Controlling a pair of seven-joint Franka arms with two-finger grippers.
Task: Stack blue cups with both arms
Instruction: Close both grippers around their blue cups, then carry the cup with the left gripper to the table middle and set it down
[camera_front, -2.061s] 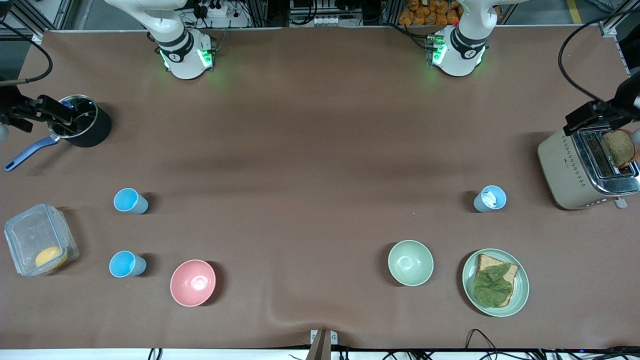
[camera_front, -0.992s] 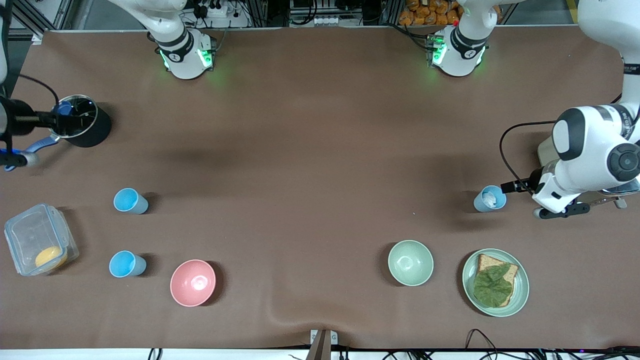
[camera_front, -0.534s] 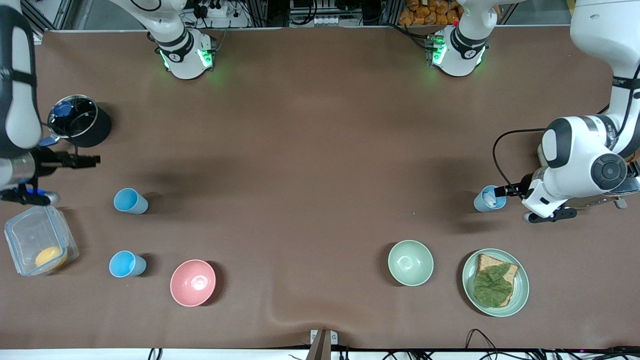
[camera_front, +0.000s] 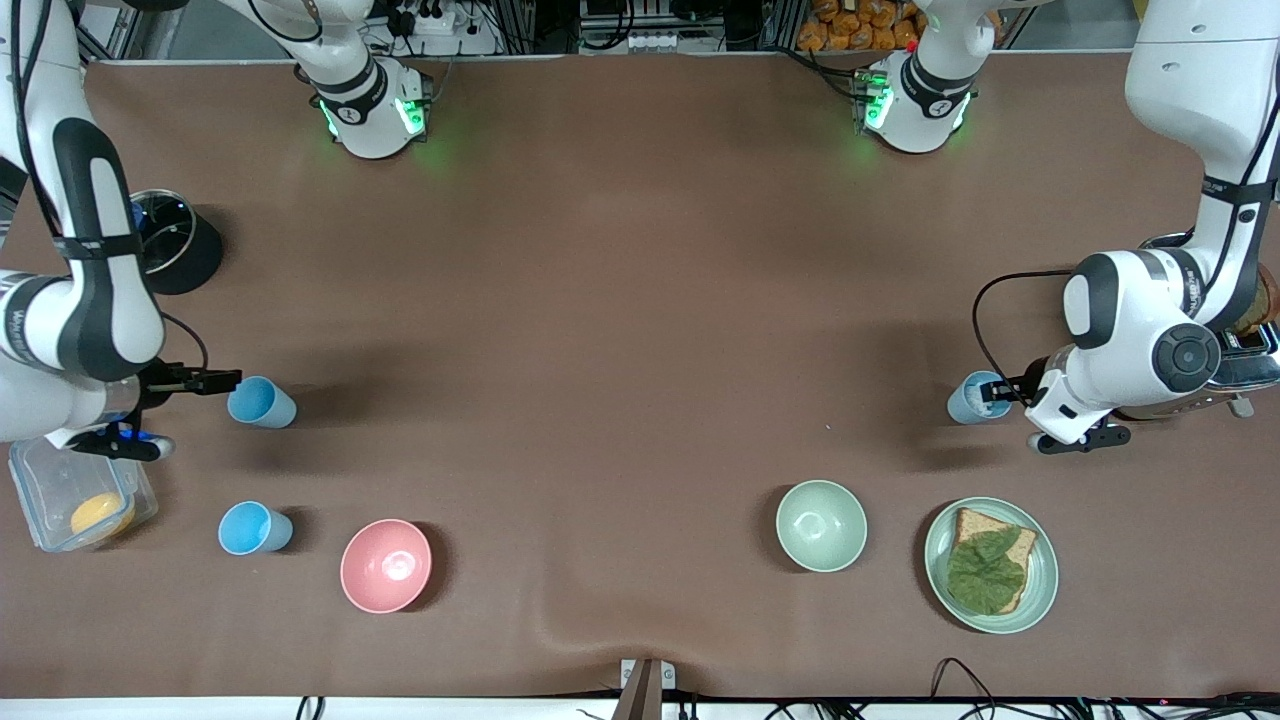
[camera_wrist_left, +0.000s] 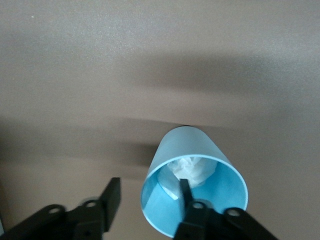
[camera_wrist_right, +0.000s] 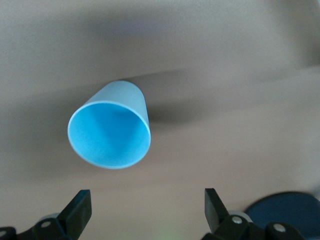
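— Where's your paler grey-blue plastic cup (camera_front: 979, 397)?

— Beside the silver toaster (camera_front: 1240, 360); your left gripper (camera_wrist_left: 150, 200) straddles its rim, fingers spread, gripping nothing.

— The right gripper (camera_wrist_right: 145, 212)?

— Wide open, empty, beside the bright sky-blue tumbler (camera_front: 260, 402), probably lining up a grasp.

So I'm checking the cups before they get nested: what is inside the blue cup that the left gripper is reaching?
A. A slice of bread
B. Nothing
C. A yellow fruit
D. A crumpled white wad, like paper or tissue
D: the left wrist view shows a crumpled white wad in the blue cup, with one finger of the left gripper inside its rim.
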